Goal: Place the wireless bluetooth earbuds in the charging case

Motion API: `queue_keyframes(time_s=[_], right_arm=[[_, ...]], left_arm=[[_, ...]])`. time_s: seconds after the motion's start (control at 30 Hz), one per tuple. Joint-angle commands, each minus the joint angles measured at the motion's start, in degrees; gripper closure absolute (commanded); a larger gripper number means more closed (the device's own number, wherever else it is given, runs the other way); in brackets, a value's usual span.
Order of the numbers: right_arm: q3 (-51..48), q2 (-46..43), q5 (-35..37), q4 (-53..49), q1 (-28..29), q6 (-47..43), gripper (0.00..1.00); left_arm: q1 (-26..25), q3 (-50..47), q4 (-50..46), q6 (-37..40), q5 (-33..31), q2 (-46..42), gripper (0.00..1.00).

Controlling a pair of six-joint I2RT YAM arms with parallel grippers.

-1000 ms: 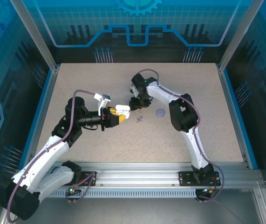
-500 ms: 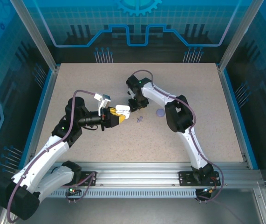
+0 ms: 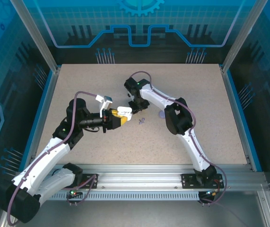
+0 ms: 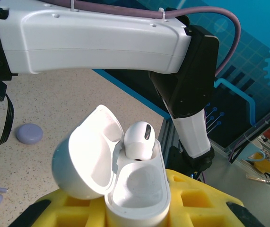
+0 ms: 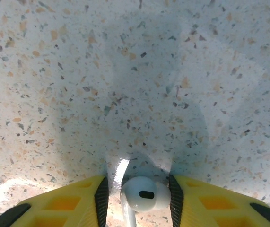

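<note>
At the left of the overhead view, the left pincer (image 3: 119, 118) is clenched on the charging case (image 4: 135, 198) and holds it up off the desk (image 5: 125, 71), just left of the frame's centre. In its wrist view the case body sits wedged between the yellow pads at the bottom of the frame. The lid (image 4: 85, 156) is swung open to the left. One white earbud (image 4: 138, 139) stands in the farther socket with its head poking up, while the nearer socket (image 4: 137, 187) is bare. Just right of the case in the overhead view, the right pincer (image 3: 135, 104) hangs close by. Its own camera shows a second white earbud (image 5: 144, 194) at the bottom centre of the frame, between the yellow fingers. The right-hand pad is against the bud and a thin bright gap shows on the left, but the fingers are still closing and it is not yet grasped, with speckled desk beyond it. Further right and slightly lower in the overhead view, two tiny lavender pieces (image 3: 142, 121) lie on the desk, and beyond them is a flat purple disc (image 4: 29, 133). By my reading the job is about half done: one bud is home and the case is open and presented. The second bud has yet to be gripped, lifted off the desk, lined up over the vacant socket, lowered in and let go. Whether the lavender pieces also belong in this case I cannot tell.
</note>
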Motion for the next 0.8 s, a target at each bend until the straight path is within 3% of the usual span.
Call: queue_keyframes(time_s=[0.0, 0.27, 0.77], right_arm=[[0.06, 3.52, 1.47, -2.82, 0.54, -0.24, 0.63], [-0.65, 2.42, 1.37, -1.72, 0.47, 0.53, 0.76], [-13.3, -10.63, -0.16, 9.79, -1.75, 3.2, 0.78]], left_arm=[[0.36, -0.55, 1.78, 0.03, -0.6, -0.37, 0.88], [0.36, -0.51, 1.44, 0.2, -0.59, -0.55, 0.88], [0.36, -0.71, 1.25, 0.47, -1.28, -0.36, 0.88]])
